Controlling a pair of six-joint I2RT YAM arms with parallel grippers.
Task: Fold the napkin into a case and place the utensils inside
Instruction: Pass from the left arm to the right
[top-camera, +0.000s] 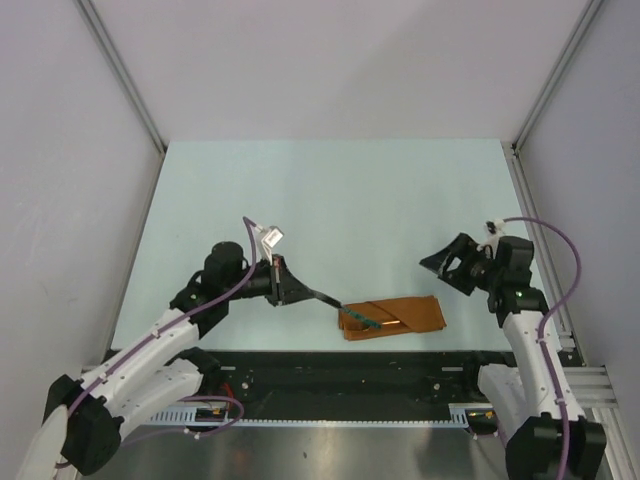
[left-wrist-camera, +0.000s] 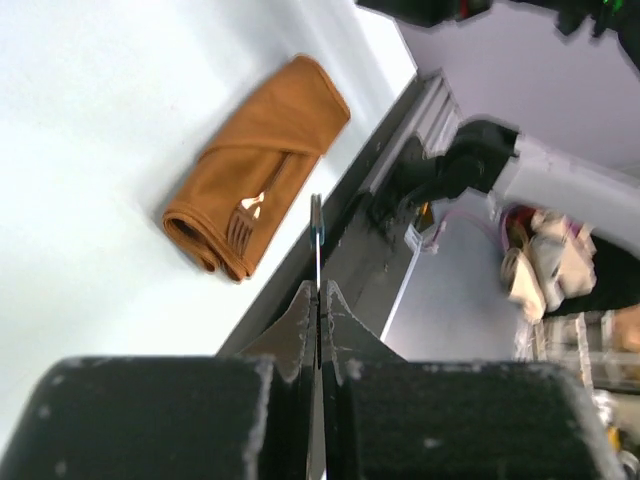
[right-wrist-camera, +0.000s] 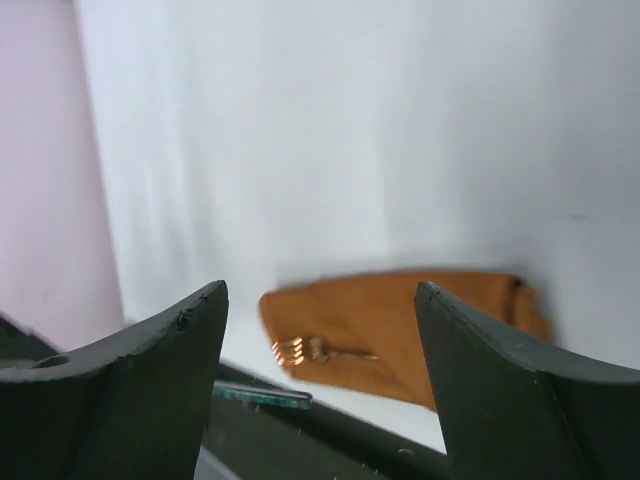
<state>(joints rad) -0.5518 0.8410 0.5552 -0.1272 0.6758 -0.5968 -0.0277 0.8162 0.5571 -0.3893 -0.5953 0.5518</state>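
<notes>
The napkin lies near the table's front edge as a rust-orange folded case (top-camera: 400, 316) (left-wrist-camera: 262, 160) (right-wrist-camera: 420, 315). A fork's tines (left-wrist-camera: 240, 226) (right-wrist-camera: 297, 349) lie on top of its left part. My left gripper (top-camera: 306, 292) (left-wrist-camera: 320, 292) is shut on a thin utensil (left-wrist-camera: 317, 235) seen edge-on. Its dark shaft runs right, and its teal end (top-camera: 366, 322) (right-wrist-camera: 262, 394) reaches the case's left end. Whether that end is inside the fold cannot be told. My right gripper (top-camera: 448, 266) (right-wrist-camera: 320, 290) hangs open above and to the right of the case, holding nothing.
The table's front edge and the black rail (top-camera: 350, 375) (left-wrist-camera: 360, 200) run just below the case. Frame posts (top-camera: 125, 75) stand at the back corners, with white walls on both sides. Pale table surface (top-camera: 330, 200) stretches behind the case.
</notes>
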